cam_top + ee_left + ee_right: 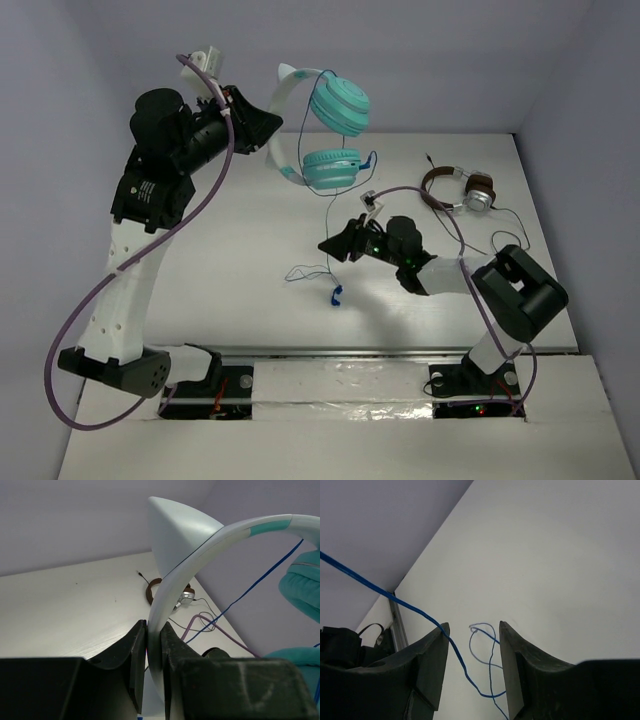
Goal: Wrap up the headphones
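Teal headphones (330, 168) held aloft over the far desk (230, 260); cable (420, 612) trailing down.
Left end effector (154, 630) is clamped on the stiff pale headband. Right end effector (472, 635) stands half-spread about the thin, limp cable, apparently not gripping it. Light load, but the cable is slippery: pinch it firmly close to the cup.
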Available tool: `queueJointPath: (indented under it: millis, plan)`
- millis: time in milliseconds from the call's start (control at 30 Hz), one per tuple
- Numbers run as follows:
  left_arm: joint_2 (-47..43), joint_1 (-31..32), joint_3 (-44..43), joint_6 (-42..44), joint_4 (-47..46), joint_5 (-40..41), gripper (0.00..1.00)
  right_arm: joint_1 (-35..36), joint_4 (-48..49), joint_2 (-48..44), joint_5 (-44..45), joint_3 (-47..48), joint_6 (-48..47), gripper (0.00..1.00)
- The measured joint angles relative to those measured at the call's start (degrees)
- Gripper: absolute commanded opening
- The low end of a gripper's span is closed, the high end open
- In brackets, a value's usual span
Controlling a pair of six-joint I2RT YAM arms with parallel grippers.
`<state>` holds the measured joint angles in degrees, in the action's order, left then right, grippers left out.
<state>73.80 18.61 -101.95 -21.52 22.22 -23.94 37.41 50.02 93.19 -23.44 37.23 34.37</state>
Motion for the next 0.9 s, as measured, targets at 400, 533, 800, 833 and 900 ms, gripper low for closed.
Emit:
queueJointPath:
  millis: [400,533,800,833,900]
  plan:
    - [2.8,-0.4,-2.3,-0.7,2.3,1.2,0.00,0.5,8.0,5.8,-2.4,-0.7,4.0,0.37]
    - [3.7,-0.7,-2.5,-1.6,2.0,2.1,0.00,1.5,11.3,8.8,-2.8,-0.8,5.5,0.17]
    - [5.2,-4.2,-0.3,-2.9,0.0,7.4,0.00,4.8,7.9,7.0,-1.2,-1.9,6.8,0.00]
    - [5.2,-4.9,0.5,-3.4,-0.7,8.3,0.00,5.8,5.9,5.7,-0.1,-1.9,6.6,0.00]
    - [5.4,-6.1,2.4,-4.5,-2.0,11.0,0.00,8.7,1.4,2.8,2.3,-1.7,5.6,0.00]
